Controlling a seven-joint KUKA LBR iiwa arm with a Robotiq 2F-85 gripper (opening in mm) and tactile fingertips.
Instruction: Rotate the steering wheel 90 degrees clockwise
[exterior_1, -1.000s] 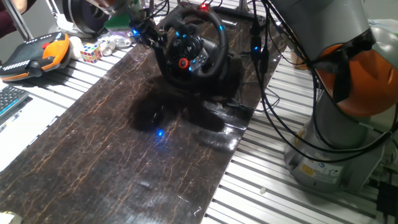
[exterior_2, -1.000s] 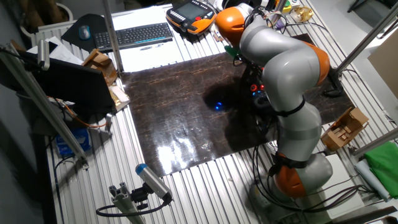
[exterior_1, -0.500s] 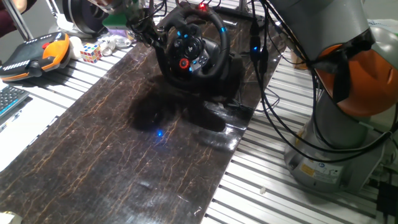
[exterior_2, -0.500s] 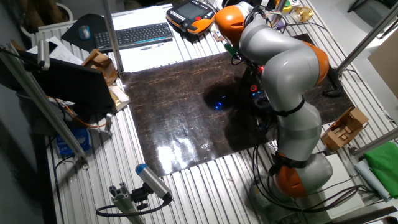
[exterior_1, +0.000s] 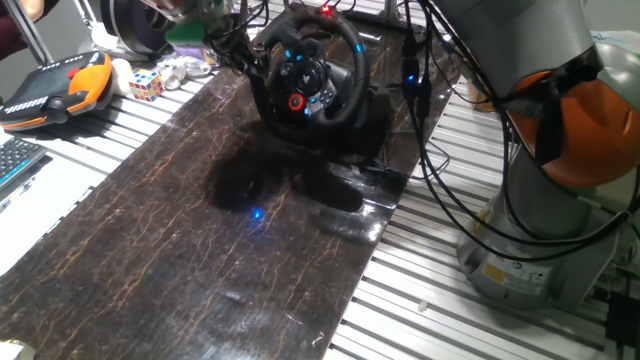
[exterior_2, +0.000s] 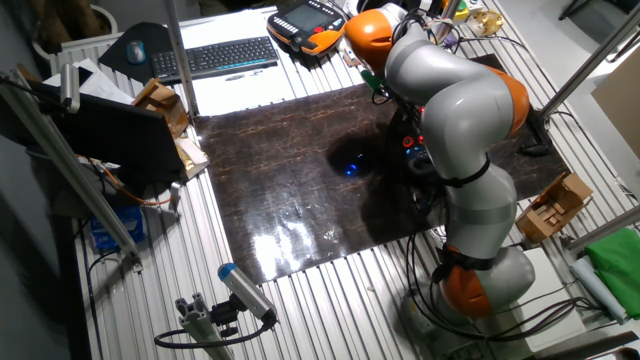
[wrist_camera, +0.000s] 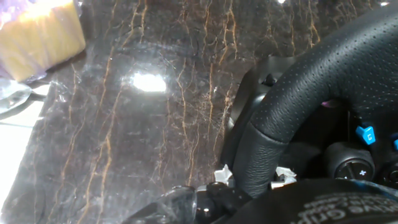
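The steering wheel (exterior_1: 305, 78) is black, with a red button and blue-lit buttons on its hub. It stands on a bulky black base at the far end of the dark mat (exterior_1: 200, 250). My gripper (exterior_1: 238, 48) is at the rim's upper left. In the hand view the thick stitched rim (wrist_camera: 323, 81) runs down between my fingers, and my gripper (wrist_camera: 254, 175) looks shut on it. In the other fixed view my arm (exterior_2: 450, 90) hides nearly all of the wheel.
An orange teach pendant (exterior_1: 60, 85), a Rubik's cube (exterior_1: 145, 85) and a black hollow ring (exterior_1: 135, 25) lie left of the wheel. A keyboard (exterior_1: 15, 160) is at the left edge. Cables (exterior_1: 430, 130) hang right of the wheel. A yellow object (wrist_camera: 40, 34) lies beside the mat.
One second ago my gripper sat at about the same place on the rim. Nothing has visibly moved in the last half second.
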